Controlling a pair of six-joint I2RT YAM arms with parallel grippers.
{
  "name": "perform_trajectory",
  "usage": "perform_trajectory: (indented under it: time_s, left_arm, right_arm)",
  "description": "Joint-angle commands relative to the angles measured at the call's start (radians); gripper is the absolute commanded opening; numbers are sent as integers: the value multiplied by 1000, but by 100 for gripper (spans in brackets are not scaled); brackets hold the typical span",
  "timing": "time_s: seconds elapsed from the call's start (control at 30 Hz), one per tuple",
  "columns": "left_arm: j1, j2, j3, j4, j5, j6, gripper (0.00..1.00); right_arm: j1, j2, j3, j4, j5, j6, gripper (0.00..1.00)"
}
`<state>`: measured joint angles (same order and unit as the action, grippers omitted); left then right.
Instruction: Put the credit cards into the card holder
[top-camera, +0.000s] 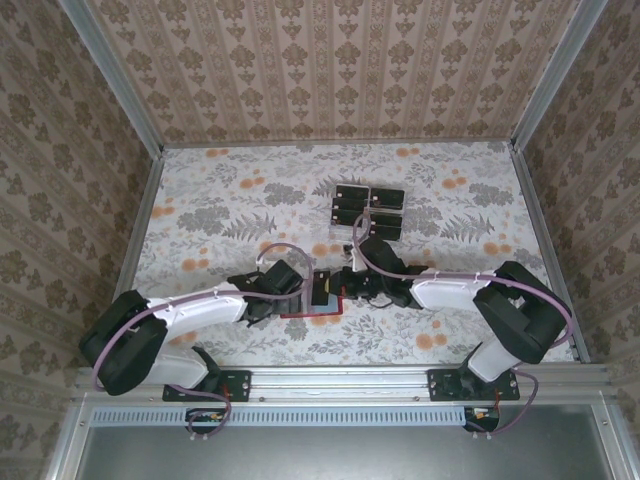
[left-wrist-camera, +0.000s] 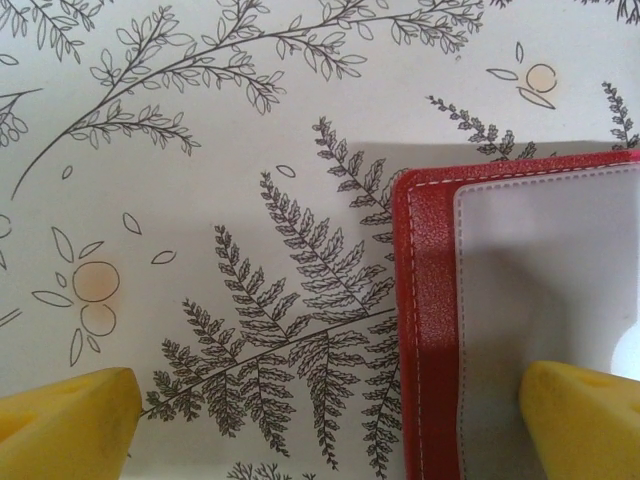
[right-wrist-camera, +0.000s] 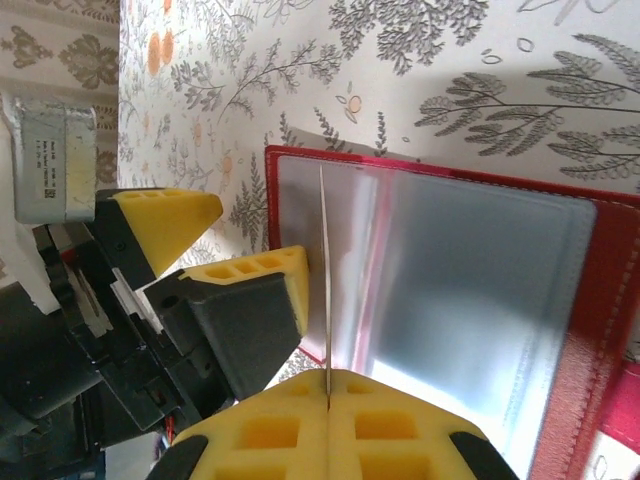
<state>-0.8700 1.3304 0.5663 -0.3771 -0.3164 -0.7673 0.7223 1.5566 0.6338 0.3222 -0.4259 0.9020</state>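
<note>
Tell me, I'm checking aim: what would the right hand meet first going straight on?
Probably the open card holder: the credit card pinched in the right hand points at its inside, though the gap is unclear.

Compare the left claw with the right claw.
The left claw is open and empty; the right claw is shut on a card. The left claw straddles the edge of the wallet, one fingertip over the table; the right claw holds its card on edge over the wallet's clear pocket. Both have yellow fingertips and meet at the red wallet.

Behind card holder (top-camera: 324, 316) — credit cards (top-camera: 366, 212), apart
</note>
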Motion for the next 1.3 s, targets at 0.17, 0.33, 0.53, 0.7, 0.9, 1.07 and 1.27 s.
perform_trajectory:
  time_s: [0.17,0.33,0.53,0.7,0.9,1.07,1.27]
  left_arm:
    - [-8,0,-40,-55,-30,-52,100]
    - [-19,-31,-42,-48,-31,-53,100]
    - [-20,-112,-31,-73,-35,-38,100]
    - [-20,-133,-37,-82,-29,-35,100]
    - [-20,-129,-70,-82,-23,-64,100]
    - [-20,-127,-94,-95,-31,-98,100]
    - [-20,-115,-104,-103,-35,-117,100]
  right_arm:
    - [18,24,-80,212,71,68,0]
    - [29,54,-88,275,73,84,0]
    - [40,53,-83,274,74,82,0]
    - [41,55,-76,267,73,77,0]
    - [45,67,-68,261,70,69,0]
    - [47,88,-64,271,66,67,0]
    - [50,102,-59,281,61,67,0]
